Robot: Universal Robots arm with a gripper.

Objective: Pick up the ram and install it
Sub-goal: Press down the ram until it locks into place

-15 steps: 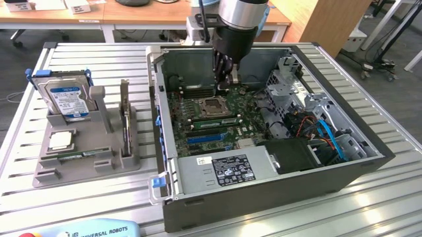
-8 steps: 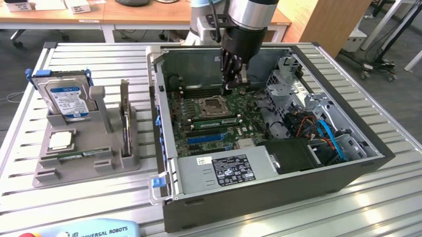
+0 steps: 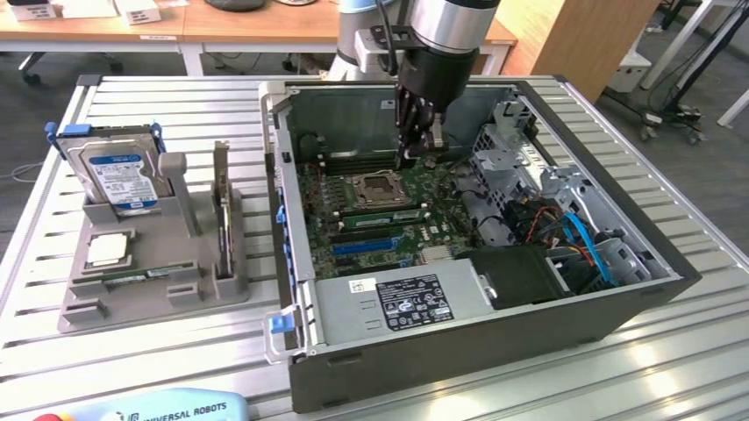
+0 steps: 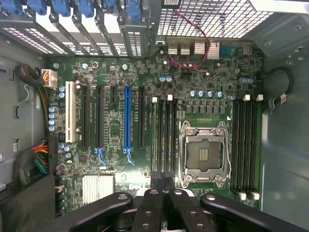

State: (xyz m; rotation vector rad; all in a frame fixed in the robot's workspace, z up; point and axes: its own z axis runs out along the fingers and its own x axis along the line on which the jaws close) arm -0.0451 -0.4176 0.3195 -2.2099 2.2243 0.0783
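A slim green ram [image 3: 377, 216] sits edge-up in a slot on the motherboard, just in front of the empty processor socket [image 3: 377, 186] inside the open computer case [image 3: 492, 351]. A second, similar ram stick [image 3: 143, 275] lies in the grey holder on the exterior view's left. My gripper [image 3: 419, 156] reaches down into the case above the board, behind the socket. Its fingers are shut with nothing visible between them. In the wrist view the shut gripper [image 4: 162, 180] hovers over one end of the memory slots [image 4: 163, 135] beside the socket [image 4: 203, 152].
The grey holder [image 3: 223, 289] also carries a blue-labelled hard drive [image 3: 117, 175] and a square silver processor chip [image 3: 108, 248]. Inside the case are a power supply [image 3: 398, 303], drive cages [image 3: 515, 149] and blue and orange cables [image 3: 585, 246]. A teach pendant [image 3: 164, 408] lies at the front edge.
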